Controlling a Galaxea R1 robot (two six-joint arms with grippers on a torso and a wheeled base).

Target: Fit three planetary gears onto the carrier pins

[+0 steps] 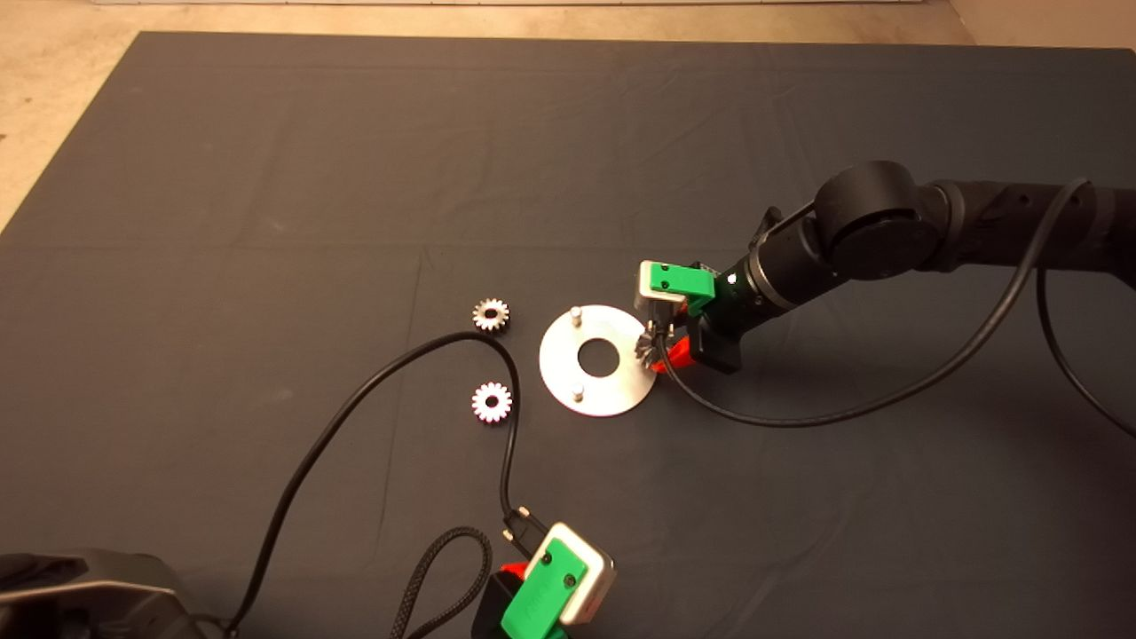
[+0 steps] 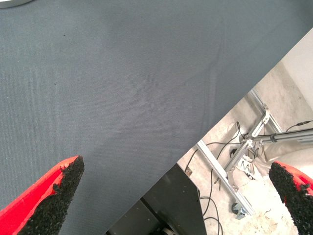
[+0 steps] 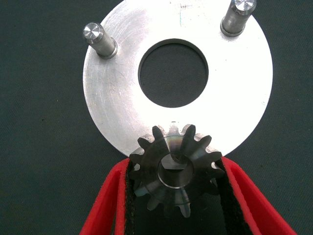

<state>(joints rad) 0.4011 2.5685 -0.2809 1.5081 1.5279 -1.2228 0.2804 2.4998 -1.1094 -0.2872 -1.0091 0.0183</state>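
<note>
3rd pin hidden under gripped gear (image 3: 174,171)

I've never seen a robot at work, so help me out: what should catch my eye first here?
First, the right tool pinching a small toothed gear over the edge of the shiny round disc in the middle of the dark mat. Two bare pins stand on the disc, and two more gears lie on the mat just left of it. The left tool waits, open, at the mat's near edge.
</note>
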